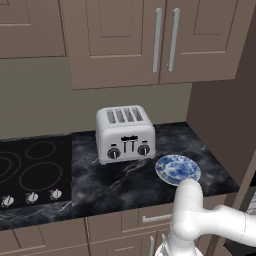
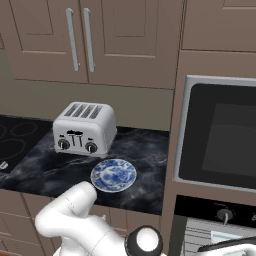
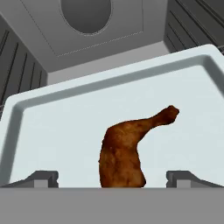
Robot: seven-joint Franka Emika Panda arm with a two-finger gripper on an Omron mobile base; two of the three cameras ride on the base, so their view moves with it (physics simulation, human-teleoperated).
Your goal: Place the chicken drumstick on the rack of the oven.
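Two dark fingertips (image 3: 41, 178) rise at the bottom of my hand view, set wide apart, one at each lower corner. The gripper (image 3: 113, 179) stands open. The chicken drumstick (image 3: 127, 155) sits between them, fat end down toward the fingers, narrow end pointing up and to the right. I cannot tell whether either finger touches it; there is clear gap on both sides of the meat.

The drumstick lies over a pale grey tray (image 3: 52, 131) with a raised rim, inside the oven. Behind the tray I see the grey back wall with a round fan opening (image 3: 86, 15), and ribbed dark side walls (image 3: 17, 65).

From the right base view, the microwave's dark glass door panel (image 2: 220, 135) stands to the right of the counter, and a sliver of the rack (image 2: 200, 240) shows low down in the oven below it. A silver toaster (image 2: 85, 127) sits on the dark marble counter (image 2: 145, 150), with a blue-patterned plate (image 2: 113, 175) just in front of it. A black cooktop (image 1: 32, 170) lies to the left.
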